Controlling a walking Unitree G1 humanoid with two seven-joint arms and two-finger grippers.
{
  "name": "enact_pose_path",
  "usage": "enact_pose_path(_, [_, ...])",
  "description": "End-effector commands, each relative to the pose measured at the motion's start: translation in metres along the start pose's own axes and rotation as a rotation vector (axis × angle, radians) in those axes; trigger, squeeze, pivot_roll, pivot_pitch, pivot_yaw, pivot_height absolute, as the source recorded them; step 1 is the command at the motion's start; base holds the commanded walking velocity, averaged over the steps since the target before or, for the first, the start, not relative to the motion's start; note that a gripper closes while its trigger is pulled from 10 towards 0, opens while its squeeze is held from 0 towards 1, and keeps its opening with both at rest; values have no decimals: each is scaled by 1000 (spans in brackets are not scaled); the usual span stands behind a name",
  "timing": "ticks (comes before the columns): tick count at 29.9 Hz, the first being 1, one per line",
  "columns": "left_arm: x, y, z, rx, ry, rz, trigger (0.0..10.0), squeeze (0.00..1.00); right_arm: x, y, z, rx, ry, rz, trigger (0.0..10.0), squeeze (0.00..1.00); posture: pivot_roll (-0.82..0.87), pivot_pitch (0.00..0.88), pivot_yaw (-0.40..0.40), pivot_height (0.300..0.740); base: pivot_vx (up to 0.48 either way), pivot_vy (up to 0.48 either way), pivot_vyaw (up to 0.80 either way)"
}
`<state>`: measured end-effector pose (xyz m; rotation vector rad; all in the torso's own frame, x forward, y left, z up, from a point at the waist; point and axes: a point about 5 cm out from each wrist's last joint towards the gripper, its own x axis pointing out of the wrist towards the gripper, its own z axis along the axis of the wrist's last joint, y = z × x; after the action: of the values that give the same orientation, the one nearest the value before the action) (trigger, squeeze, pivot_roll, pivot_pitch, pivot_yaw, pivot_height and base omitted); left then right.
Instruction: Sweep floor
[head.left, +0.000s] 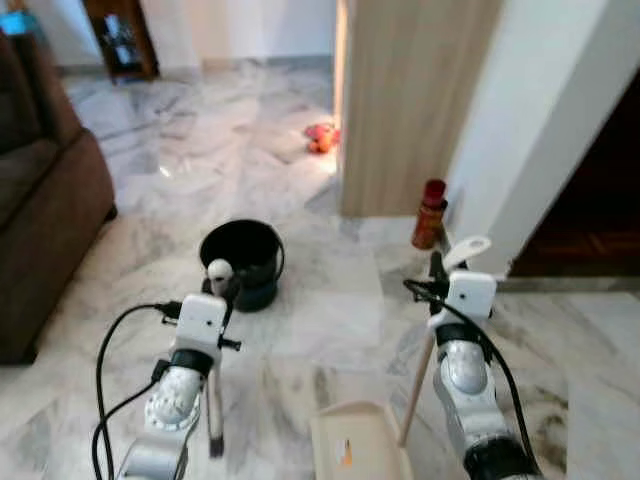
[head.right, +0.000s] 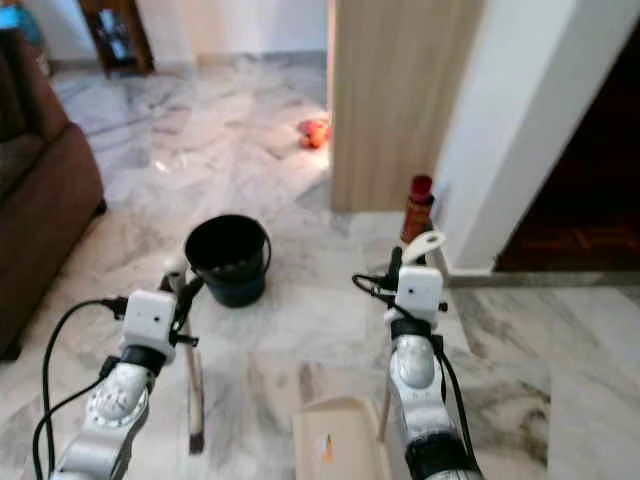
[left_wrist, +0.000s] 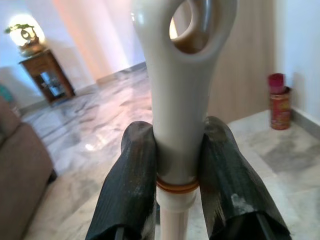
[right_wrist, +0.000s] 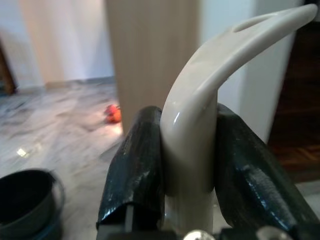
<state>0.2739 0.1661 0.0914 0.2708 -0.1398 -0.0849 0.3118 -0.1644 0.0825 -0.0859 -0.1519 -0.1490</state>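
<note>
Left arm: silver, raised forward at about 11 o'clock, black cable looping off the wrist. Left gripper (left_wrist: 175, 175): both black fingers (left_wrist: 127, 190) pressed against opposite sides of a cream broom handle (left_wrist: 175, 100), held upright.

Right arm: silver, raised forward at about 1 o'clock, cable along the forearm. Right gripper (right_wrist: 187, 165): fingers (right_wrist: 135, 170) clamped on a cream dustpan handle (right_wrist: 200, 110), also upright.
</note>
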Motion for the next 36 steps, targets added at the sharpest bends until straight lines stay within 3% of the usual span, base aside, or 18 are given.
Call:
enact_pose_path(1, [3,-2,8,2,-41,-8,10000,0,2,-3,5,5,-19,-15,10000,0,102,0,31,740,0,0,-800])
enact_pose_path(31, [5,0,10,2,-43,6,10000,0,3,-3,5,1,-15,-12,10000,0,104,0,29,740,0,0,-800])
enact_pose_path(36, [5,0,10,2,-45,6,10000,0,3,-2,5,1,-16,-12,10000,0,105,0,29,740,0,-379,-800])
